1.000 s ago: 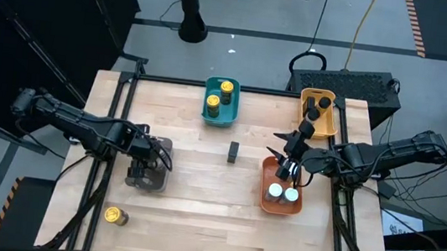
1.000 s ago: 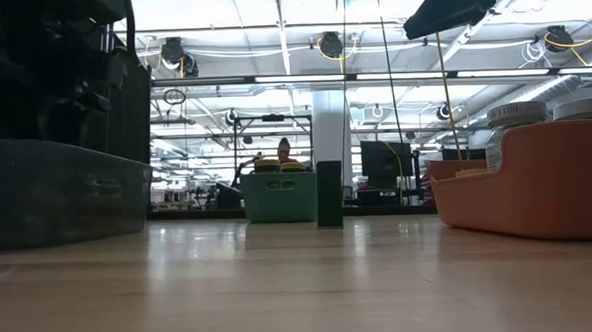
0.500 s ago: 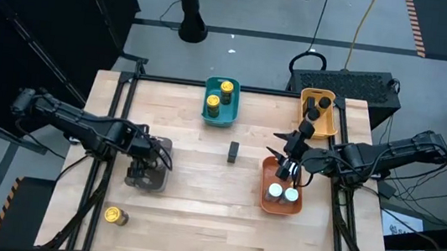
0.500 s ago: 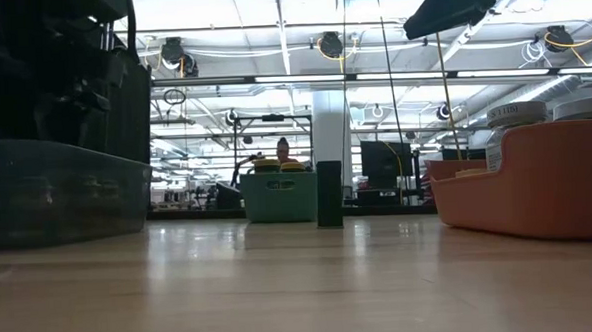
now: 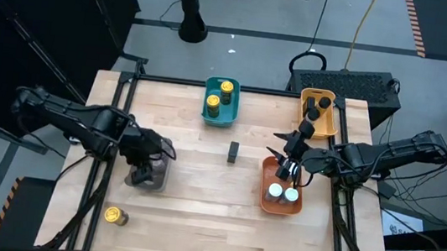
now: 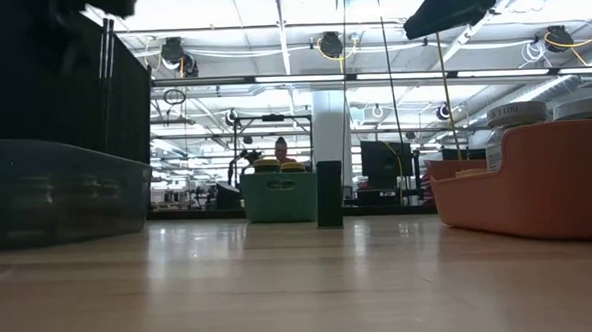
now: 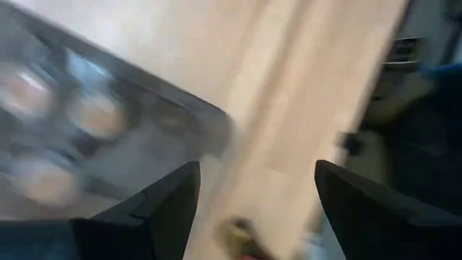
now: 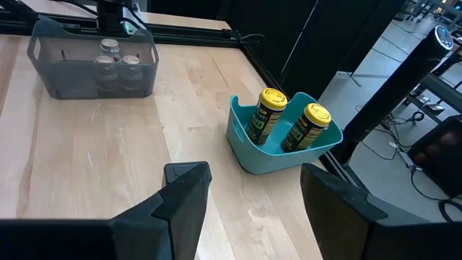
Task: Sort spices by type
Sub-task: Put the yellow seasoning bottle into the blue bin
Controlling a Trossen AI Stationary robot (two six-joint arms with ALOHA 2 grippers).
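The left end effector (image 5: pixel 155 157) hangs over the grey tray (image 5: pixel 147 181) on the left side of the wooden surface (image 5: pixel 196 215); its fingers (image 7: pixel 151 209) stand apart with nothing between them, though the left wrist view is blurred. Inside the grey tray stand jars (image 8: pixel 115 50) with pale tops, seen through its clear wall in the right wrist view. The right end effector (image 5: pixel 290 160) sits over the far end of the orange tray (image 5: pixel 268 200), its fingers (image 8: pixel 188 191) also spread and empty. Two white-topped jars (image 5: pixel 281 194) stand side by side in the near end of that orange tray. Two yellow-topped jars (image 5: pixel 220 94) stand upright in the teal tray (image 5: pixel 229 118) at the far middle of the surface. Slim black jars (image 5: pixel 319 109) rest in the yellow tray (image 5: pixel 331 128) at the far right. One black jar (image 5: pixel 233 151) stands alone on the bare wood between the trays, and a single yellow-topped jar (image 5: pixel 116 215) sits by itself near the front left corner, well apart from the rest.
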